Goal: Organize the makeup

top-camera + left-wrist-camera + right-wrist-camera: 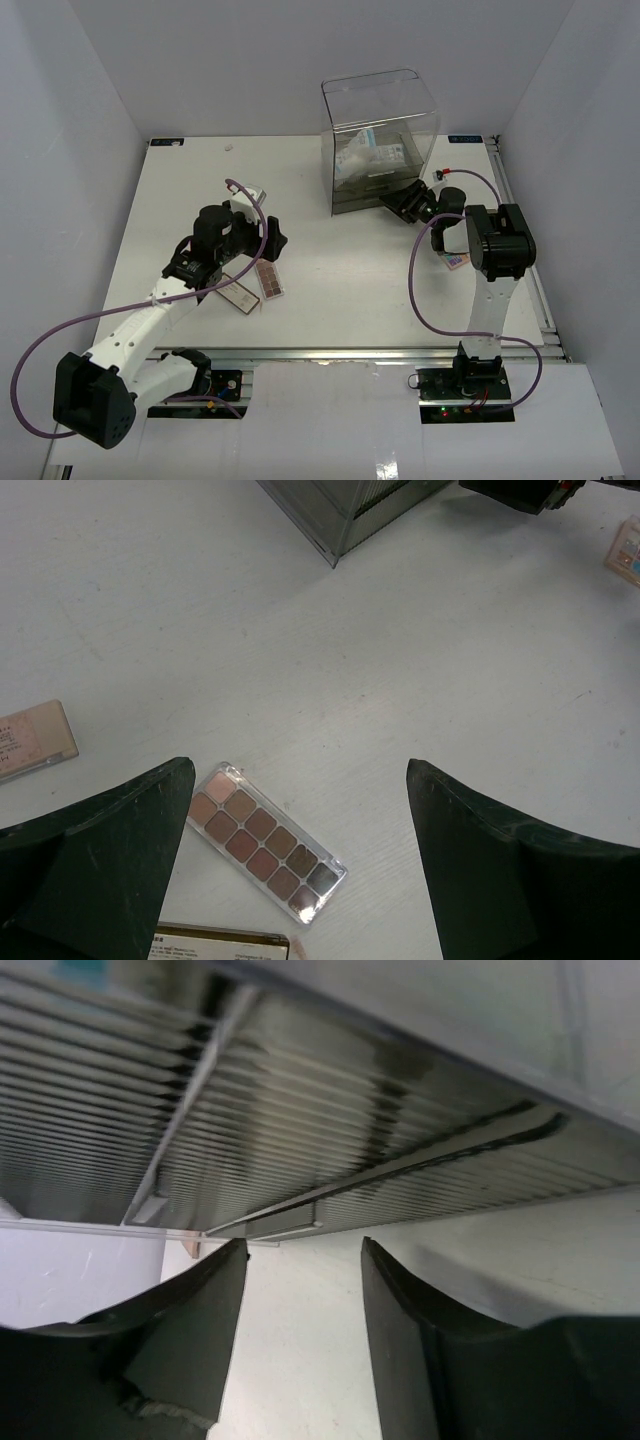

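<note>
Top view: left end effector (265,247) hangs over the worktop (340,270), jaws wide, empty. Brown palette (270,280) lies flat just below it, printed pack (240,297) just beside that, pinkish pack (249,198) near. Right end effector (403,206) sits at the front base of the clear box (380,100). Sachets (365,155) lie inside the box. Multicolour palette (456,261) lies under the right arm.

Left wrist: fingers (110,850) far apart, nothing held, brown palette on the worktop between them.

Right wrist: fingers (190,1330) partly apart, bare worktop in the gap, nothing gripped, box's ribbed front just ahead.
</note>
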Available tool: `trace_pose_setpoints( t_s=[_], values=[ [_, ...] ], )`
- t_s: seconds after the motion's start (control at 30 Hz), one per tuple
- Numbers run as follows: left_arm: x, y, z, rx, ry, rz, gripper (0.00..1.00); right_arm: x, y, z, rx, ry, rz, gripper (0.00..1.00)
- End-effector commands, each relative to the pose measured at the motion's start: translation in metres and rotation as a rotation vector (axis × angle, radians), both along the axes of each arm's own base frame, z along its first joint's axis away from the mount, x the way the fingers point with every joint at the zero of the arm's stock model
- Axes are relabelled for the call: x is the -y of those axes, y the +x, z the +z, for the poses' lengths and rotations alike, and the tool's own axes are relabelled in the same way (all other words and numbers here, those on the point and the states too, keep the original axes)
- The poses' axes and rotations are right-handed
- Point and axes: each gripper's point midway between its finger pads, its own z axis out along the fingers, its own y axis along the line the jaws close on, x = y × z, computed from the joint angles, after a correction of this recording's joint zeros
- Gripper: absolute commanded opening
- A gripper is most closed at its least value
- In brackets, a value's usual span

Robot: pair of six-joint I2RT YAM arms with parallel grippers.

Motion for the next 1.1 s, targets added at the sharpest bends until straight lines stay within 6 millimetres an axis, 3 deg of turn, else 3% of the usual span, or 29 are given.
trace_pose_setpoints(
  t_s=[0.0, 0.2, 0.37, 0.47, 0.63, 0.77, 0.97, 1.07],
  values=[
    [-0.004, 0.002, 0.002, 0.022, 0.008, 0.010, 0.98, 0.003, 0.021, 0.011, 0.057, 0.032, -0.036, 0.52],
    [-0.005, 0.004, 0.000, 0.018, 0.011, 0.012, 0.98, 0.002, 0.029, 0.009, 0.057, 0.064, -0.044, 0.43],
    [-0.006, 0.005, 0.000, 0.016, 0.011, 0.015, 0.98, 0.000, 0.033, 0.009, 0.053, 0.114, -0.038, 0.29],
    [-0.005, 0.005, -0.002, 0.009, 0.011, 0.011, 0.98, -0.003, 0.034, 0.010, 0.050, 0.131, -0.022, 0.15],
    [-0.003, 0.005, -0.005, -0.001, 0.011, 0.004, 0.98, 0.000, 0.033, 0.011, 0.050, 0.139, -0.022, 0.08],
    [-0.002, 0.004, -0.004, -0.003, 0.004, -0.004, 0.98, 0.007, 0.020, 0.016, 0.052, 0.136, -0.014, 0.08],
    [-0.001, 0.003, 0.001, 0.008, -0.011, -0.008, 0.98, 0.018, -0.021, 0.005, 0.011, 0.102, 0.022, 0.08],
    [-0.001, 0.002, 0.003, 0.011, -0.015, -0.008, 0.98, 0.037, -0.036, 0.009, 0.015, 0.084, 0.012, 0.08]
  ],
)
